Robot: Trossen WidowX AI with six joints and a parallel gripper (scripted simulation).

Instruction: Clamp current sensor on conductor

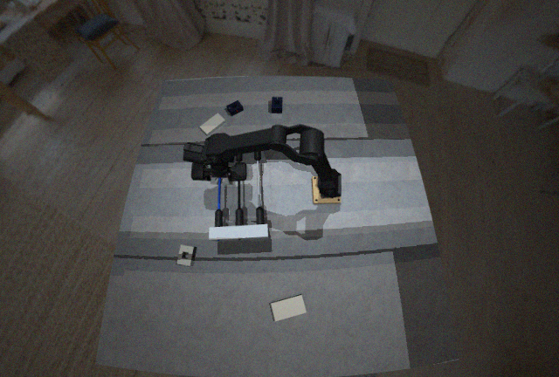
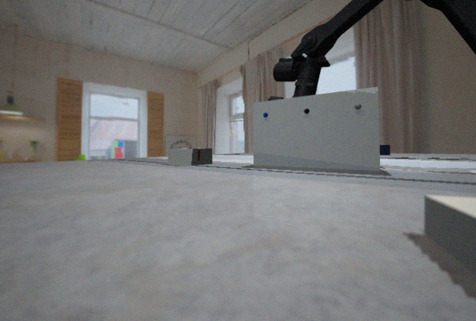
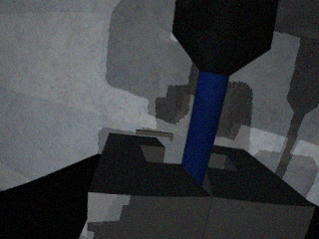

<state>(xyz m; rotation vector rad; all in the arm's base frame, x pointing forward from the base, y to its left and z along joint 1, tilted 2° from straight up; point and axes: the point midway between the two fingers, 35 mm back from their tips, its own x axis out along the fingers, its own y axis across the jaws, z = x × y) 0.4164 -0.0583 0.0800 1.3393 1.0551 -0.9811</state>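
My gripper (image 1: 218, 173) (image 3: 175, 172) is shut on the dark grey split-core sensor (image 3: 164, 211), with a finger at each side in the wrist view. The blue conductor (image 1: 219, 195) (image 3: 206, 117) runs down between the two sensor halves, which meet at a seam at the near face. Whether the latch is engaged cannot be told, and the sensor's arrow does not show. A black conductor (image 1: 238, 192) and a light grey conductor (image 1: 259, 183) run beside the blue one. No LOAD lettering is readable. In the exterior view the fingers are hidden behind the white panel (image 1: 238, 231) (image 2: 314, 137).
A pale block (image 1: 181, 261) (image 2: 179, 157) with a square hole and a red arrow on its side lies left of the panel. Pale slabs lie at the front (image 1: 287, 307) and back left (image 1: 211, 123). Two navy blocks (image 1: 234, 107) (image 1: 276, 104) lie at the back.
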